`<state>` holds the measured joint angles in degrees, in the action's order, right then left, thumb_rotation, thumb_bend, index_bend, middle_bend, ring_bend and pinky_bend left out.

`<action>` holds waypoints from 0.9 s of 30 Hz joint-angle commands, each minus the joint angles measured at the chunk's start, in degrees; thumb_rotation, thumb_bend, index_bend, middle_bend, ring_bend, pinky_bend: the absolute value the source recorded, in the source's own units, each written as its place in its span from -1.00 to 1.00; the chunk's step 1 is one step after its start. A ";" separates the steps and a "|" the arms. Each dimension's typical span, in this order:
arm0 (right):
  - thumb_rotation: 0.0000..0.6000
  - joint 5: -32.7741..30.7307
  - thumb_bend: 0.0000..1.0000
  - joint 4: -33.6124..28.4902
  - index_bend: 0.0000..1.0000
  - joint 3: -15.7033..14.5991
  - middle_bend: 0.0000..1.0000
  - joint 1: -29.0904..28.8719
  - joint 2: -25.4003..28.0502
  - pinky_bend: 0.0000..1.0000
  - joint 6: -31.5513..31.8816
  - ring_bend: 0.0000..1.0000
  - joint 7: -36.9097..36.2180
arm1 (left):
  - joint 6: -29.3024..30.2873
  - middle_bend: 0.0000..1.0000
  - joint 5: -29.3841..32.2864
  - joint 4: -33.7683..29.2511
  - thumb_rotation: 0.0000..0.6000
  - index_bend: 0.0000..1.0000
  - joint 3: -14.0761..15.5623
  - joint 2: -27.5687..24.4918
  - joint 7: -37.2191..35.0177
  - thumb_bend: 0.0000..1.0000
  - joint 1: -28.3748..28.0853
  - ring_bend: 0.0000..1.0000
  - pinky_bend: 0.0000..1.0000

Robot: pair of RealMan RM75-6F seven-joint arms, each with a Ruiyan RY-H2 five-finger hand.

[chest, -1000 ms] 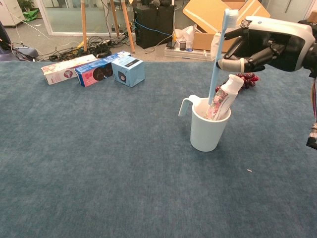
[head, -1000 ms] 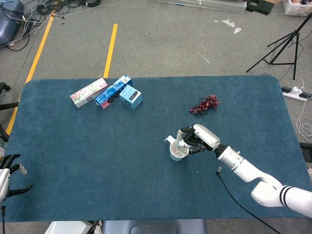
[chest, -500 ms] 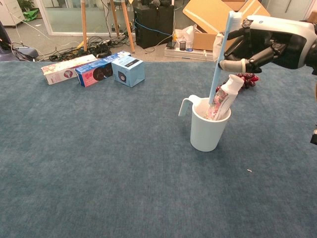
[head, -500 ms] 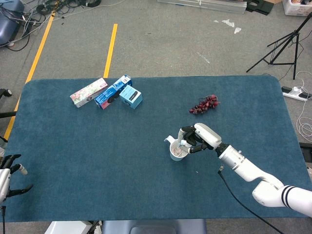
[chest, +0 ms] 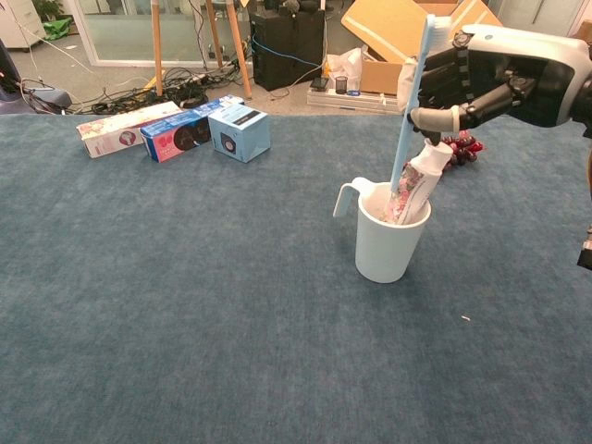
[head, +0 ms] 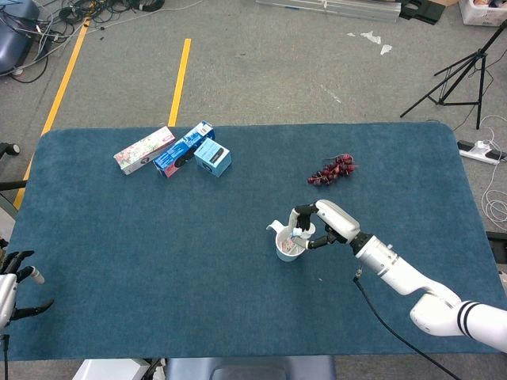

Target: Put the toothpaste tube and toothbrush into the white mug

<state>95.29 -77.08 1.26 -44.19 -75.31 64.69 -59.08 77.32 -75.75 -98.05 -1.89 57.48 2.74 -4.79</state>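
The white mug [chest: 384, 245] [head: 287, 247] stands on the blue cloth right of centre. A pink-patterned toothpaste tube [chest: 413, 185] leans inside it, cap up. A light blue toothbrush [chest: 412, 92] stands nearly upright with its lower end in the mug. My right hand [chest: 504, 79] [head: 331, 224] hovers above and just right of the mug, its thumb tip and fingers against the upper handle, still holding it lightly. My left hand [head: 12, 289] hangs off the table's near-left edge with fingers spread and nothing in it.
Three cartons lie in a row at the back left: a pink one [chest: 125, 129], a dark blue one [chest: 176, 137] and a light blue one [chest: 240, 132]. A bunch of dark red grapes [head: 333, 169] lies behind the mug.
The right hand's fingers have loosened around the toothbrush and the hand has edged slightly right. The brush stays standing in the mug, almost unmoved. The left hand has not moved.
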 commanded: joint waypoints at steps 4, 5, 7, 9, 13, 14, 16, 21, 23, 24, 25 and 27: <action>1.00 1.25 -0.51 -0.43 0.33 -0.34 0.27 -0.24 0.66 0.16 1.05 0.18 -3.41 | -0.07 -0.65 0.03 0.00 1.00 0.01 0.02 0.03 0.13 -1.00 -0.03 -0.78 -0.51; 1.00 1.36 -0.51 -0.40 0.33 -0.36 0.26 -0.28 0.65 0.16 1.17 0.18 -3.67 | -0.05 -0.65 0.01 -0.01 1.00 0.01 0.02 0.02 0.12 -1.00 -0.03 -0.78 -0.51; 1.00 1.48 -0.51 -0.24 0.33 -0.32 0.25 -0.34 0.49 0.16 1.40 0.18 -3.79 | -0.01 -0.65 -0.03 -0.03 1.00 0.01 0.03 0.00 0.05 -1.00 -0.01 -0.78 -0.51; 1.00 1.47 -0.51 -0.14 0.33 -0.24 0.23 -0.39 0.28 0.16 1.53 0.17 -3.78 | 0.01 -0.65 -0.04 -0.03 1.00 0.01 0.03 -0.02 0.02 -1.00 0.01 -0.78 -0.51; 1.00 1.53 -0.51 0.11 0.33 -0.19 0.16 -0.62 -0.19 0.15 1.51 0.12 -3.46 | -0.08 -0.65 -0.01 0.00 1.00 0.01 0.03 -0.07 -0.15 -1.00 -0.01 -0.78 -0.51; 1.00 1.53 -0.51 0.16 0.33 -0.19 0.14 -0.68 -0.26 0.13 1.46 0.10 -3.39 | -0.06 -0.65 -0.03 0.00 1.00 0.01 0.02 -0.08 -0.20 -1.00 -0.01 -0.78 -0.51; 1.00 1.48 -0.51 0.20 0.33 -0.16 0.09 -0.75 -0.36 0.07 1.44 0.06 -3.26 | -0.02 -0.65 -0.05 -0.03 1.00 0.01 0.02 -0.12 -0.25 -1.00 0.02 -0.78 -0.51; 1.00 1.29 -0.51 0.56 0.34 -0.20 -0.05 -0.79 -0.72 -0.12 1.35 -0.06 -2.83 | -0.10 -0.65 -0.04 -0.01 1.00 0.01 0.05 -0.13 -0.30 -1.00 0.01 -0.78 -0.51; 1.00 1.24 -0.51 0.76 0.34 -0.27 -0.07 -0.78 -0.79 -0.15 1.31 -0.08 -2.71 | -0.10 -0.65 0.00 -0.01 1.00 0.01 0.02 -0.11 -0.31 -1.00 -0.01 -0.78 -0.51; 1.00 1.20 -0.51 0.86 0.34 -0.30 -0.08 -0.76 -0.81 -0.17 1.29 -0.08 -2.63 | -0.10 -0.65 0.00 -0.03 1.00 0.01 0.02 -0.13 -0.31 -1.00 -0.01 -0.78 -0.51; 1.00 1.15 -0.51 0.99 0.34 -0.36 -0.08 -0.73 -0.82 -0.18 1.26 -0.09 -2.54 | -0.09 -0.65 -0.04 -0.06 1.00 0.01 0.03 -0.15 -0.30 -1.00 -0.01 -0.78 -0.51; 1.00 1.05 -0.51 1.27 0.34 -0.47 -0.10 -0.66 -0.91 -0.20 1.18 -0.11 -2.50 | -0.10 -0.65 -0.05 -0.05 1.00 0.01 0.05 -0.14 -0.24 -1.00 -0.01 -0.78 -0.51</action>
<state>96.38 -75.87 0.84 -44.88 -76.19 65.90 -61.59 77.22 -75.79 -98.10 -1.85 57.34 2.50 -4.80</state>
